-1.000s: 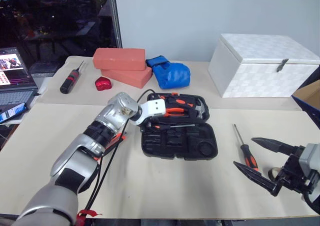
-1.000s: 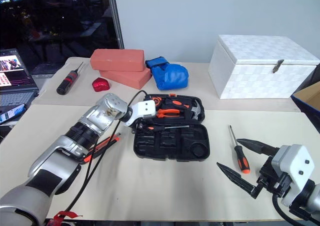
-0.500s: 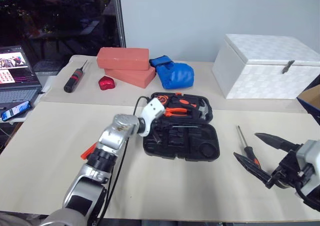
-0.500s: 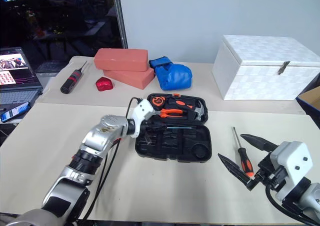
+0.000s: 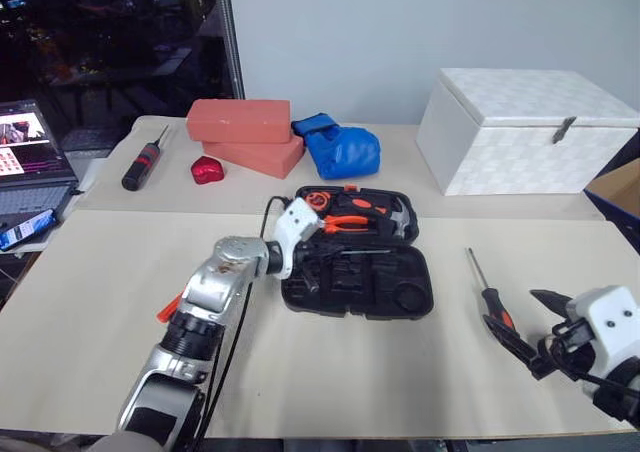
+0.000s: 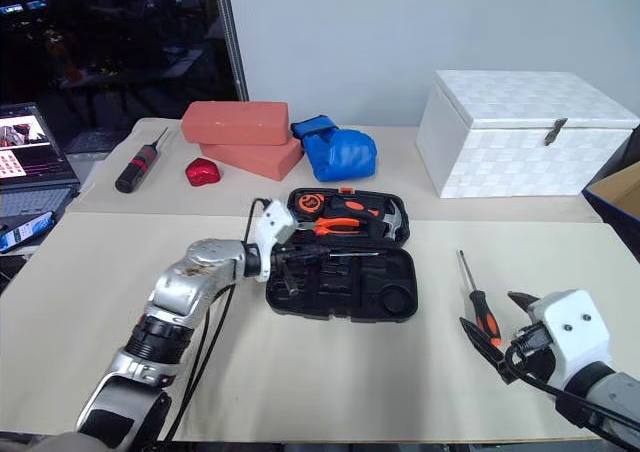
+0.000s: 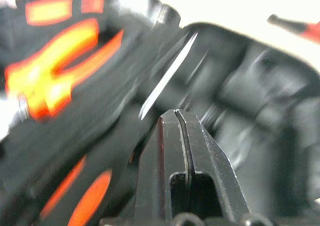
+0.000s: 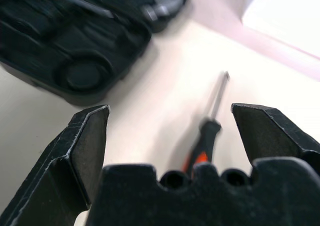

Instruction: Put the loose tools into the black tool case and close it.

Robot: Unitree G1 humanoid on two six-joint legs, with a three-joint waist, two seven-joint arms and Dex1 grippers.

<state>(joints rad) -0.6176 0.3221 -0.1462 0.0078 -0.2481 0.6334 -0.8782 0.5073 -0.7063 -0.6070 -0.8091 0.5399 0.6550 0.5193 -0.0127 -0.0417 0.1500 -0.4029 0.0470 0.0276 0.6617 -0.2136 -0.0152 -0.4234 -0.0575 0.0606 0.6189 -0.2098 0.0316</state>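
1. Looking over the counter (image 5: 330, 392), we see the black tool case (image 5: 356, 252) lying open in the middle, with a hammer (image 5: 392, 215) and orange pliers (image 5: 345, 224) in its far half.
2. Our left gripper (image 5: 306, 268) sits at the near left edge of the case. A second ago its fingers (image 7: 182, 156) were partly spread; now they are pressed tight together, with nothing between them.
3. A slim screwdriver (image 6: 330, 255) lies in a slot of the case just past those fingers, so we think that tool is now put away.
4. Our right gripper (image 8: 170, 131) has dropped lower and its fingers (image 8: 82, 146) are spread wide. They stand on each side of the other screwdriver with the orange-and-black handle (image 5: 490, 297), which lies on the counter to the right of the case, well apart from it.
5. That screwdriver is not held yet, so we think picking it up is the next job.
6. An orange tool (image 5: 168, 306) peeks out from under our left arm on the counter, so more is left to pack.
7. The case cannot be closed until those tools are inside.
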